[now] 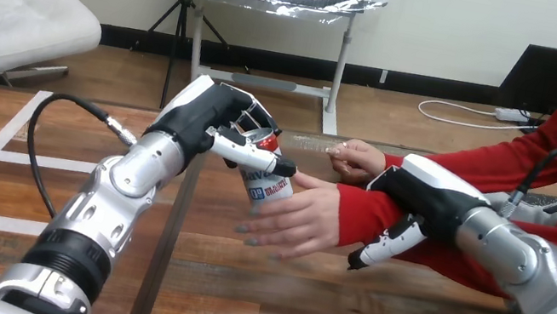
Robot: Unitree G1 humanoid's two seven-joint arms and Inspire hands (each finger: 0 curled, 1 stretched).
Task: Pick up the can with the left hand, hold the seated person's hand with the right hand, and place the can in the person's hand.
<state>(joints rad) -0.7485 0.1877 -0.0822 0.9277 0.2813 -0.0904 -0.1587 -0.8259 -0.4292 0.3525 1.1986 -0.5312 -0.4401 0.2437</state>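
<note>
**Metal can (264,182) held against the person's hand (294,220)**

We find the left hand (208,119) clamped round the can, clear of the wooden table (274,312). The can has a white label with blue and red print. The right hand (424,191) lies on the person's wrist (356,214), its fingers curled over the red sleeve.

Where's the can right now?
Near the middle of the head view, the can is gripped in the left hand, raised above the table, with the person's open hand just right of and below it.
</note>
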